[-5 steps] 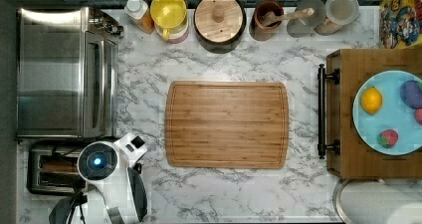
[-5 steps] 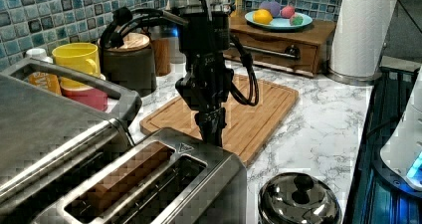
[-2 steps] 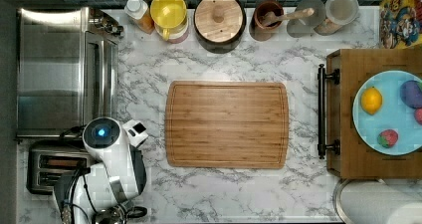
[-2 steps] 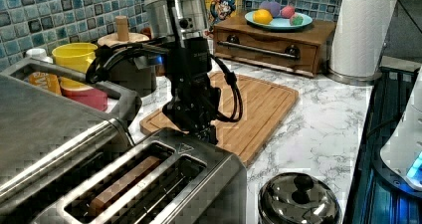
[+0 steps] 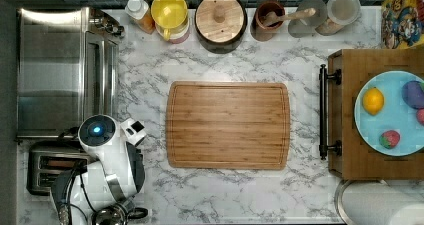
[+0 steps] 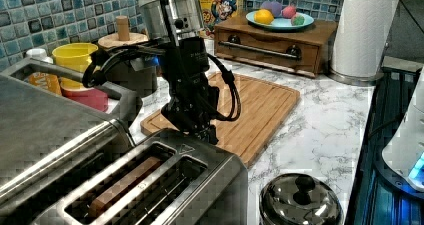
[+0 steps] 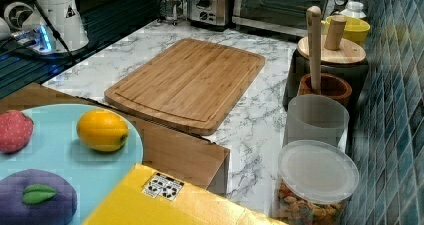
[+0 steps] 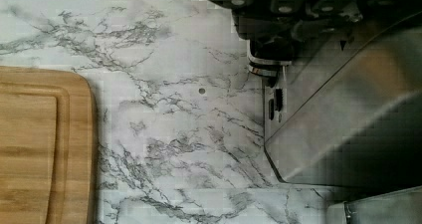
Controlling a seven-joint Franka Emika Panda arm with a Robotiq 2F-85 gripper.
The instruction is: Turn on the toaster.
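- Toaster [image 6: 150, 185] sits lower left in the left view, bread in one slot; lower left in the top view too, beside the toaster oven [image 5: 65, 70].
- Gripper [image 6: 192, 127] hangs at the toaster's far end, just above where the lever should be; lever itself hidden.
- The fingers are closed.
- Risk: you press off the lever, slide down the steel face, or shove the toaster toward the kettle [image 6: 301, 200].
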